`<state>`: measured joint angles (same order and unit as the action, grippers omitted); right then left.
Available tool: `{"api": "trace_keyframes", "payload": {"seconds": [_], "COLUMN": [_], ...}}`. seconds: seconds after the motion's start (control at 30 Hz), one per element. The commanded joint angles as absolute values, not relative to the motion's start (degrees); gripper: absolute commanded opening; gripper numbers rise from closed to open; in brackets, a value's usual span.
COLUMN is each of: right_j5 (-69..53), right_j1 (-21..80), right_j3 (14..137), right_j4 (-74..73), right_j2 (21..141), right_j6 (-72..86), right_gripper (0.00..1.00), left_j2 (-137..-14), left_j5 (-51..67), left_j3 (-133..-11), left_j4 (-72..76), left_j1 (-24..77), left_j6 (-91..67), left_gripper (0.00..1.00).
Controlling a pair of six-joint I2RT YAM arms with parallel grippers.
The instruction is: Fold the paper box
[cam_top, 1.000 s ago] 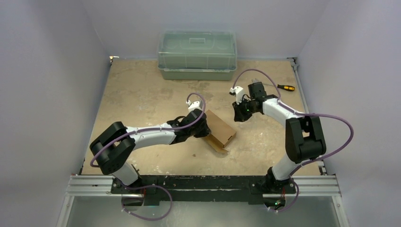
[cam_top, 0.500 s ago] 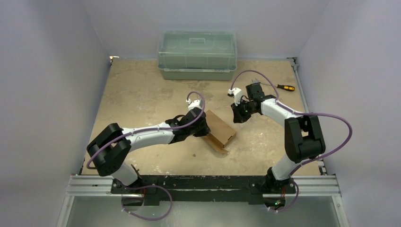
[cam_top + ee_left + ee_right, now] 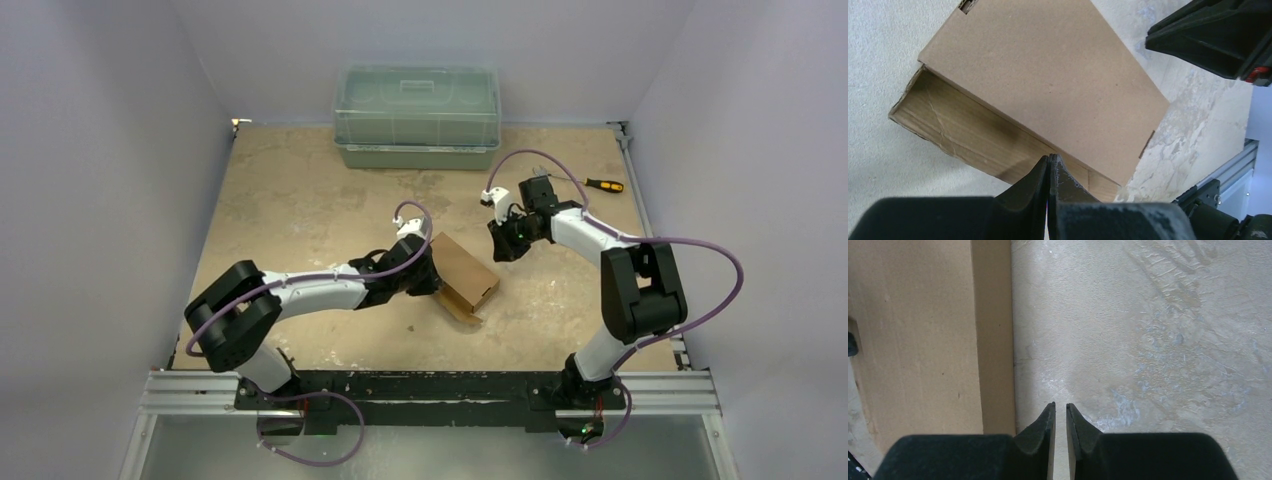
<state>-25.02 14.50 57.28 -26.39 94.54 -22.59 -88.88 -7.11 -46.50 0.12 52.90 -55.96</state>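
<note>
The paper box (image 3: 465,272) is a flat brown carton lying skewed in the middle of the table, one long side open toward the front left. My left gripper (image 3: 431,279) is shut and empty, with its tips (image 3: 1050,157) above the flap at the box's (image 3: 1048,80) open long side. My right gripper (image 3: 499,243) hovers just past the box's far right corner. Its jaws (image 3: 1058,405) stand a narrow gap apart over bare table with nothing between them, and the box (image 3: 923,340) edge lies just to their left.
A green translucent lidded bin (image 3: 417,115) stands at the back centre. A screwdriver (image 3: 605,185) with a yellow and black handle lies at the back right, near the table edge. Grey walls close in the table on three sides.
The left arm has crept slightly nearer along the box's side. The right gripper has drifted a little left toward the box. The box has not moved.
</note>
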Motion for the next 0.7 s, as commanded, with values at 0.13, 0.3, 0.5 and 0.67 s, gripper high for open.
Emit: {"api": "trace_keyframes", "payload": {"seconds": [0.13, 0.3, 0.5, 0.67], "right_j5": [-26.8, -29.0, -30.1, -28.1], "right_j1": [15.5, 16.2, 16.8, 16.7], "right_j3": [59.9, 60.4, 60.7, 60.9], "right_j4": [-29.6, -31.7, -32.4, -31.8], "right_j2": [95.5, 95.4, 95.0, 94.9], "right_j6": [-25.6, -27.5, -28.4, -27.2], "right_gripper": [0.15, 0.15, 0.15, 0.16], "left_j2": [-93.4, -94.9, -96.9, -97.1], "left_j5": [-7.0, -8.0, -7.4, -6.7], "left_j3": [-51.1, -54.1, -57.1, -58.4], "left_j4": [1.7, 0.3, 0.1, -0.9], "left_j1": [53.1, 52.7, 51.3, 50.1], "left_j6": [-54.5, -53.1, -51.7, -49.9], "left_gripper": [0.00, 0.00, 0.00, 0.00]}}
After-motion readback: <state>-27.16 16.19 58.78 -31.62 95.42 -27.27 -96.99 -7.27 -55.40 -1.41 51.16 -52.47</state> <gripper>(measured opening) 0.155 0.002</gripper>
